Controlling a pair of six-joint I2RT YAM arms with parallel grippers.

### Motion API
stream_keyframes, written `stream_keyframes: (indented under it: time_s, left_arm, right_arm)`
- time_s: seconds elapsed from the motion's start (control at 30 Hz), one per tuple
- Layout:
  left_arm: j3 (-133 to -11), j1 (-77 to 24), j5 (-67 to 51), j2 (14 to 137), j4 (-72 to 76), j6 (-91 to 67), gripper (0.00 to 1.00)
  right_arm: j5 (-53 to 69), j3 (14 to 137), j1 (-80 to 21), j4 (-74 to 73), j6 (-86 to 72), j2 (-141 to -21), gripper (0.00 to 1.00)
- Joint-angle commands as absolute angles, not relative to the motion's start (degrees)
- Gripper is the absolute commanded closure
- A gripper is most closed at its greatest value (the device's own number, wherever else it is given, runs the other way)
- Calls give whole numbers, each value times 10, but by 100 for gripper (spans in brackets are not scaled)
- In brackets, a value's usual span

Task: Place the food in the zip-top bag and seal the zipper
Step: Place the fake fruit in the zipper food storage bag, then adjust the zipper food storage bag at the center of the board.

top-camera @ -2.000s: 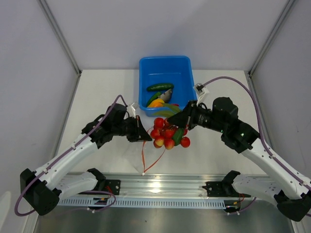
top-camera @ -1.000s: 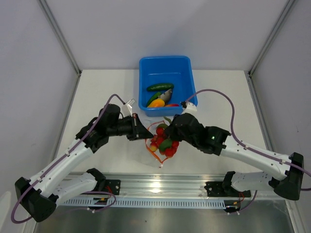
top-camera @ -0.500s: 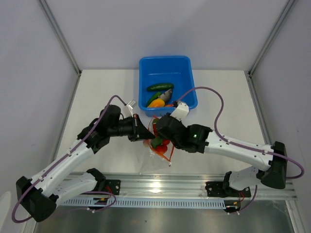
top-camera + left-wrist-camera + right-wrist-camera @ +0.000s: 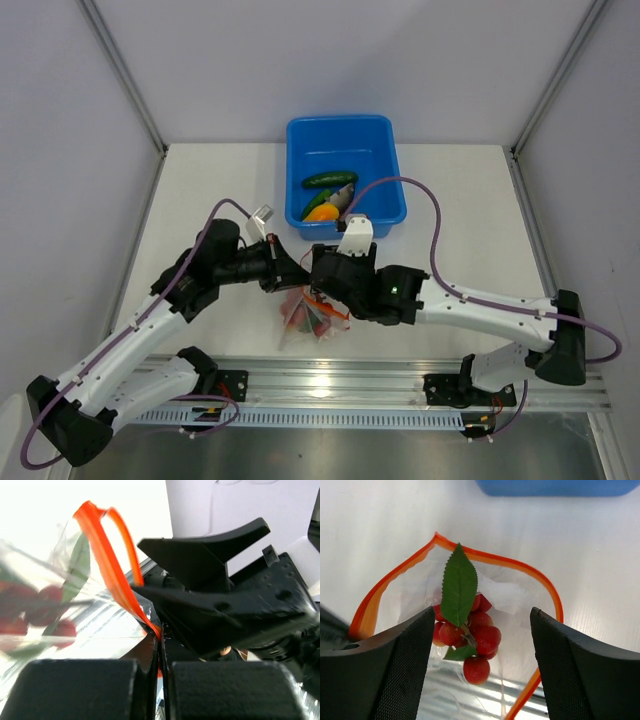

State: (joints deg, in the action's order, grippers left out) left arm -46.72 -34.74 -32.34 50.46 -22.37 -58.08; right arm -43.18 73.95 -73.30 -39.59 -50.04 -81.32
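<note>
The clear zip-top bag hangs by its orange-red zipper, and my left gripper is shut on that strip at one end of the mouth. In the right wrist view the zipper forms an open loop. A cluster of small red berries with a green leaf lies inside the bag. My right gripper stands open just above the mouth, its fingers either side of the cluster and clear of it. In the top view the right gripper sits right beside the left gripper.
The blue tub stands behind the bag and holds a green cucumber, a yellow-orange fruit and a grey fish. Its near wall shows at the top of the right wrist view. A metal rail runs along the table's near edge.
My right gripper has opened and let the red cluster go into the bag, after moving down over the mouth. The left gripper still holds the zipper and has barely moved.
</note>
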Motion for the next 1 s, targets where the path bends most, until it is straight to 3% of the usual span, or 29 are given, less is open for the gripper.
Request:
stream_keyframes:
  time_s: [0.0, 0.13, 0.43, 0.73, 0.87, 0.97]
  left_arm:
    - [-467, -354, -338, 503, -175, -599, 99]
    - [-462, -354, -337, 506, -169, -601, 99]
    - [-476, -354, -348, 519, -171, -596, 99]
    - [-471, -355, -356, 519, -171, -596, 99]
    - [-470, -354, -356, 517, -175, -593, 99]
    - [-474, -355, -347, 512, -189, -584, 99]
  right_arm:
    - [-387, 748, -746, -341, -472, -754, 21]
    - [-382, 729, -749, -371, -472, -674, 23]
    - [-271, 612, -633, -367, -461, -563, 44]
    - [-180, 577, -595, -328, -447, -616, 50]
    - [-162, 567, -599, -309, -453, -632, 65]
    - [-169, 565, -599, -309, -455, -637, 69]
